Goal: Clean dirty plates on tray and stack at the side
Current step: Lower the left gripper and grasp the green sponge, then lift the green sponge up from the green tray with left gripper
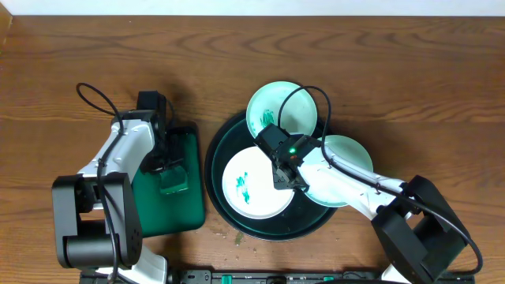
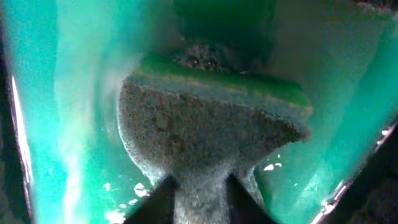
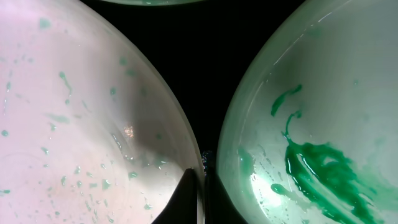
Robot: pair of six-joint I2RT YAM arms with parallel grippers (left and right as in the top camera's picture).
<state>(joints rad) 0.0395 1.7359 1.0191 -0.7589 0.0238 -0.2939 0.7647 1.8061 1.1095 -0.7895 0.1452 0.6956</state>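
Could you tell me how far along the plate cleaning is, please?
Nothing done: no plate is stacked beside the tray. In hand: the right gripper pinches the rim of the white plate, the left gripper over the sponge. Left: wiping the green smears, then stacking all three plates.

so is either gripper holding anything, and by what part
Left gripper: sponge, by its near edge; right gripper: seemingly the white plate, by its rim.

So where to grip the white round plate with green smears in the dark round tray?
The white round plate lies flat near the wall of the dark round tray; probably pinch its thin rim from above, on the side towards the tray's middle.
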